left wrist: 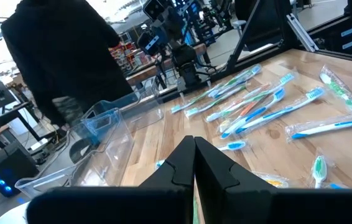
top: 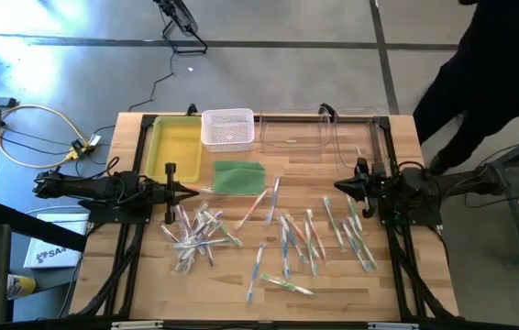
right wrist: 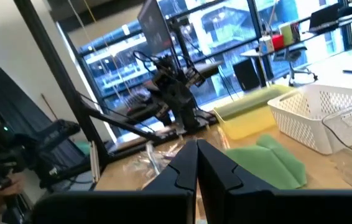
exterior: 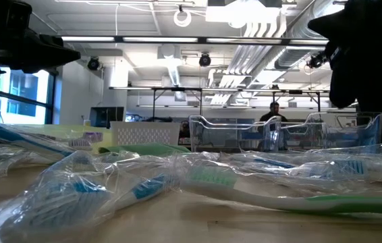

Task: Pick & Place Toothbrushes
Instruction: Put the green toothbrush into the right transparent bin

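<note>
The slim plastic toothbrushes [top: 282, 234], green, blue, orange-pink and white in the handle and many in clear shiny wrappers, are seen scattered flat on the light wooden table [top: 406, 266], none yet placed. One tangled heap lies just in front of the left gripper [top: 193, 191]; a looser spread runs across the middle toward the right gripper [top: 339, 184]. Both grippers hover above the table with their fingers pressed fully together, and nothing is held by either.

Several risks can be judged from this layout. In the left-hand heap the brushes cross and overlap, so two could be pinched at once, or a neighbour dragged along by its wrapper. The glossy film could let a brush slide out of a shut grip, or the film alone could be caught. As the fingers are closed, they would have to be opened before any descent, or brushes would simply be pushed aside.

No common heading is shared. Most brushes in the middle and right groups lie with the long axis running roughly from the near edge to the far edge, slightly slanted; those in the left heap point every way. A grip across the handle would have to be turned to suit each brush.

Beyond the brushes stand a yellow tray [top: 173, 147], a white mesh basket [top: 227, 127], a clear plastic bin [top: 319, 130] and a flat green pad [top: 238, 176].
</note>
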Controlling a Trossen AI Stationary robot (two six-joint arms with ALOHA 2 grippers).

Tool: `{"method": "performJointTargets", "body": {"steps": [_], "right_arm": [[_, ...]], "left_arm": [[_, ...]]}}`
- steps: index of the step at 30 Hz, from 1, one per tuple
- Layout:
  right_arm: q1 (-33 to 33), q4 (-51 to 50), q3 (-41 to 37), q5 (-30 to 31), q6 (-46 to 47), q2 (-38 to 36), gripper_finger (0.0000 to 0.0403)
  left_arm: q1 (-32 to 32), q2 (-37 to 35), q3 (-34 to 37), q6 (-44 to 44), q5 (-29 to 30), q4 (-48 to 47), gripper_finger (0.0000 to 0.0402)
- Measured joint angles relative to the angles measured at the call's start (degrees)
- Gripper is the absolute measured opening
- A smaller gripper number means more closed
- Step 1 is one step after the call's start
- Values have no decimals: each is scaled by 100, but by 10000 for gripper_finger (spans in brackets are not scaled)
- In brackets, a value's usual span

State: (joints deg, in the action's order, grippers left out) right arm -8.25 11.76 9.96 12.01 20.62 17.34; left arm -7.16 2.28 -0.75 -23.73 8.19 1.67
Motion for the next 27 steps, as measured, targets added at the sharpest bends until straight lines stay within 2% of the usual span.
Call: {"method": "performJointTargets", "body": {"steps": [12, 21, 27], "right_arm": [[-131, -731, 1413, 145, 191, 1682, 2], [-956, -1190, 2373, 1306, 469, 2458, 2], [-1490, -2337, 3098, 2284, 1134, 3046, 2]], "left_arm": [[2, -1, 0, 2, -2, 0, 3], [0, 0, 0, 35, -2, 0, 3], [0, 0, 0, 39, -2, 0, 3]]}}
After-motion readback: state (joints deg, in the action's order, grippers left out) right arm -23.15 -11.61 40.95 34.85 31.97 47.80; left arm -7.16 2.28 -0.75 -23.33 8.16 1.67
